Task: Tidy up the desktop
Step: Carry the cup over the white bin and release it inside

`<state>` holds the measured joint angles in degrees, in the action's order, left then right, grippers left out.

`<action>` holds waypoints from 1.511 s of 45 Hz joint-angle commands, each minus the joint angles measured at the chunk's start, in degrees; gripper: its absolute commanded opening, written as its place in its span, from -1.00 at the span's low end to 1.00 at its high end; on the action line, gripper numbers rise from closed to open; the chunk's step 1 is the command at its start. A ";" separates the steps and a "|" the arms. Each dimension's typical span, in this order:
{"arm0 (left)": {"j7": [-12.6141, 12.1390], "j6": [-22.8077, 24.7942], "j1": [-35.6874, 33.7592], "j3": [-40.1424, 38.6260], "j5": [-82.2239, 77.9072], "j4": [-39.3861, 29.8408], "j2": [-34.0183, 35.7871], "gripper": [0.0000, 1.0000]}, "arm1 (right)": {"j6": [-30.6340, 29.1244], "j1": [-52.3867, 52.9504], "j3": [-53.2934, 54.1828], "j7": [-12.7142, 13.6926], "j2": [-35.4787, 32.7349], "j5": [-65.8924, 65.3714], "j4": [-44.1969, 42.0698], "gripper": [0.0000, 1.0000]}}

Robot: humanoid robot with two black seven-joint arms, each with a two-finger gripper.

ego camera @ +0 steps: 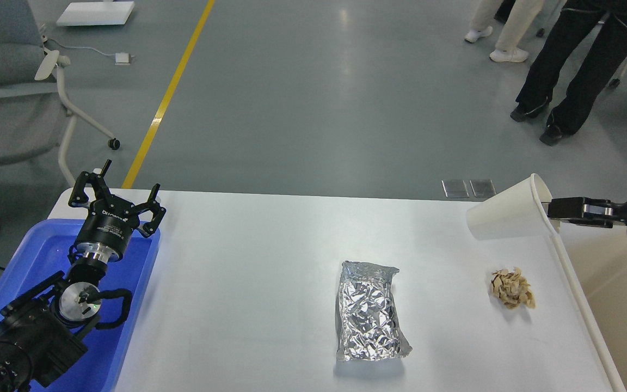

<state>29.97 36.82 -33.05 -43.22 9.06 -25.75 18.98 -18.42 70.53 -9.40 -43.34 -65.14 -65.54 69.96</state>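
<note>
Smooth white desktop (248, 283) with rounded corners.

Bright, even overhead lighting, sharp across the frame. Soft glare patches on the grey floor (340, 22) at upper centre. White worktop (248, 272) near blown out, little texture. Sparkly highlights on the foil packet (369, 313) at lower centre, faint short shadow under its lower edge. No visible blur, slight wide-angle stretch at edges.
</note>
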 commanded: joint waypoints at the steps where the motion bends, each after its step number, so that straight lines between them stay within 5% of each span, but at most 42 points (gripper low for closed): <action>1: 0.00 0.00 0.00 -0.02 -0.01 0.00 0.00 1.00 | -5.75 5.23 4.13 -0.69 -2.62 6.03 -0.35 -1.00; 11: 0.00 0.00 0.00 -0.02 -0.01 0.00 0.00 1.00 | -5.84 5.94 4.04 -0.17 -2.44 8.93 -9.48 -1.00; 33: 0.00 0.00 0.00 -0.02 -0.01 0.00 0.00 1.00 | -6.02 -11.28 -3.43 1.94 21.28 23.96 -73.20 -1.00; 38: 0.00 0.00 0.00 -0.02 -0.01 0.00 0.00 1.00 | -5.93 -14.19 -3.26 8.78 23.75 26.07 -77.87 -1.00; 53: 0.00 0.00 0.00 -0.02 -0.01 0.00 0.00 1.00 | -2.42 -16.82 -2.64 39.37 24.19 34.60 -78.31 -1.00; 57: 0.00 0.00 0.00 -0.02 -0.01 0.00 0.00 1.00 | 1.62 -18.05 -2.47 42.63 25.85 36.18 -78.31 -1.00; 68: 0.00 0.00 0.00 -0.02 -0.01 0.00 0.00 1.00 | 15.51 -24.20 -2.38 42.81 31.92 43.65 -78.23 -1.00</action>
<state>29.97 36.83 -33.05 -43.23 9.05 -25.75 18.98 -13.72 51.55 -11.88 -5.23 -38.37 -28.97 -7.43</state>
